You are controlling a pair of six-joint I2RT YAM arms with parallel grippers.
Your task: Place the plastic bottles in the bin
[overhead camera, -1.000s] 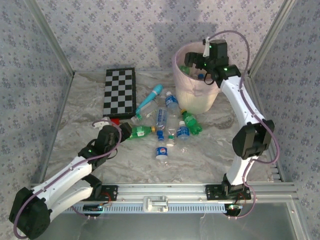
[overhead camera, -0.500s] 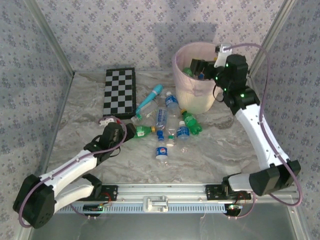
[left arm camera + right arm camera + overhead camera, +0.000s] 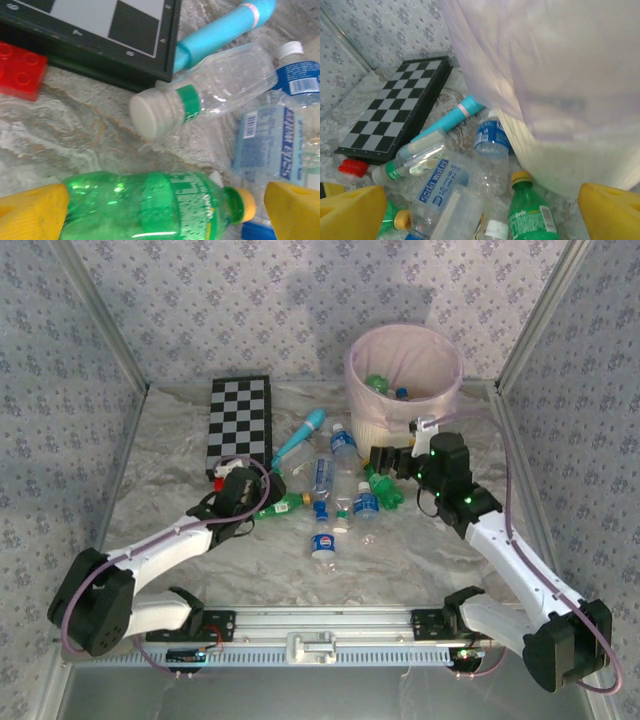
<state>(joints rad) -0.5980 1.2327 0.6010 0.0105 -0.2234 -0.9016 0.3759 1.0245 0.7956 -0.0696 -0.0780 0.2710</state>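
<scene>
Several plastic bottles (image 3: 335, 485) lie in a heap on the table in front of the bin (image 3: 448, 362), which holds a green bottle (image 3: 376, 383). My left gripper (image 3: 262, 496) is open and straddles a green bottle with a yellow cap (image 3: 150, 205), one yellow finger (image 3: 30, 212) at its base and the other past its cap. My right gripper (image 3: 385, 462) is open, well above the table, in front of the bin's cream wall (image 3: 570, 150). Between its fingertips (image 3: 612, 212) lie a second green bottle (image 3: 530, 217) and clear bottles with blue labels (image 3: 440, 182).
A black-and-white checkerboard (image 3: 240, 422) lies at the back left, with a red brick (image 3: 20, 70) at its near corner. A teal wand (image 3: 300, 435) rests between the board and the bottles. A blue-labelled bottle (image 3: 322, 543) lies apart, nearer the arms. Patterned walls close both sides.
My right arm has come back from over the bin and come down a little in front of it. My left gripper has moved right to the green bottle.
</scene>
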